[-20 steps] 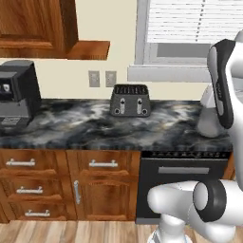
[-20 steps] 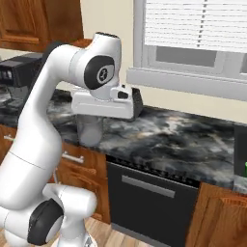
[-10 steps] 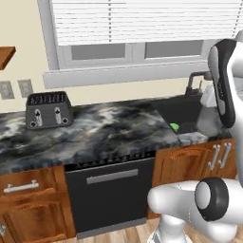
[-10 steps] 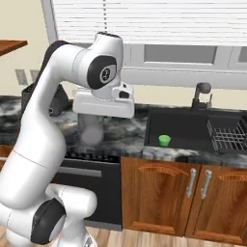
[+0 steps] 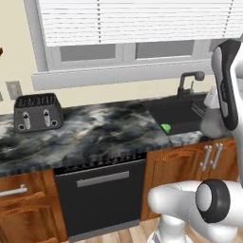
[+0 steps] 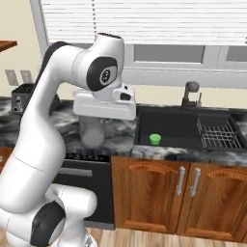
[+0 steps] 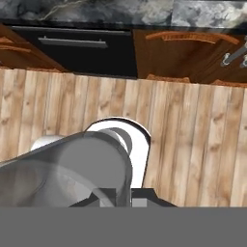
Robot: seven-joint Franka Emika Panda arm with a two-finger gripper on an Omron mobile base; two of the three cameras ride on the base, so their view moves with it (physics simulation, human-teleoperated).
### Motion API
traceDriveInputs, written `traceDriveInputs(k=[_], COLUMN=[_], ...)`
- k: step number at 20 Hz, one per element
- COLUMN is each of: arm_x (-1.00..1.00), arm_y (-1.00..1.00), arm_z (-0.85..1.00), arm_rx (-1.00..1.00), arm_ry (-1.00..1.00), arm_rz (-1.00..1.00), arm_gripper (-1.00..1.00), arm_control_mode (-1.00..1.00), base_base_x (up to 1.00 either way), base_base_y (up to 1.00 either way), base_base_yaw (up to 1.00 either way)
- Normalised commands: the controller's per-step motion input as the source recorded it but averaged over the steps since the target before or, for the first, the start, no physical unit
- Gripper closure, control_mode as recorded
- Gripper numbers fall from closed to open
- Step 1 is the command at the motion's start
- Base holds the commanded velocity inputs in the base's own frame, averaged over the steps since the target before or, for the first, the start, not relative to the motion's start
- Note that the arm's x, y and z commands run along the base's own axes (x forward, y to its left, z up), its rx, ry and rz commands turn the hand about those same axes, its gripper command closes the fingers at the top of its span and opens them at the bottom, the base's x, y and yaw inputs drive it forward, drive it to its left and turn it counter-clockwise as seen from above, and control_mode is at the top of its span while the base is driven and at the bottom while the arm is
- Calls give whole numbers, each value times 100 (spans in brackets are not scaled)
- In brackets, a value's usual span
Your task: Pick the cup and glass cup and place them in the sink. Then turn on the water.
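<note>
My gripper [image 6: 93, 124] is shut on the glass cup [image 6: 93, 131], a grey see-through tumbler hanging under the white hand, above the counter's front edge left of the sink [image 6: 144, 123]. The hand view shows the glass cup [image 7: 67, 169] close up at the lower left, over the wooden floor. In the left base view the glass cup [image 5: 212, 126] shows beside my forearm. The green cup [image 6: 155, 139] stands upright in the black sink's front left corner, also seen as the cup [image 5: 165, 127] in the sink [image 5: 182, 111]. No water shows at the dark faucet [image 6: 191, 93].
A wire dish rack [image 6: 217, 133] fills the basin's right part. A black toaster [image 5: 38, 112] stands at the counter's left end. Below are a black dishwasher [image 5: 102, 194] and wooden cabinet doors [image 6: 149, 193]. A window sill [image 5: 118, 73] runs behind the counter.
The base has turned to the right, so the views swung from the toaster end of the counter to the sink. The gripper has kept its hold on the glass cup.
</note>
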Motion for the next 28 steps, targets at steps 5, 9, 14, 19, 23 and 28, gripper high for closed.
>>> traceDriveInputs(k=[5, 9, 14, 19, 23, 28], arm_x=[0, 0, 0, 0, 0, 0], arm_y=[0, 0, 0, 0, 0, 0], arm_z=[0, 0, 0, 0, 0, 0], arm_rx=[0, 0, 0, 0, 0, 0], arm_ry=[0, 0, 0, 0, 0, 0], arm_rz=[0, 0, 0, 0, 0, 0], arm_gripper=[100, 100, 100, 100, 100, 100], arm_control_mode=[100, 100, 100, 100, 100, 100], base_base_x=[51, 65, 59, 26, 28, 45], base_base_y=[-2, -6, -55, -67, -14, 13], base_base_yaw=[21, 18, 0, -12, -5, 2])
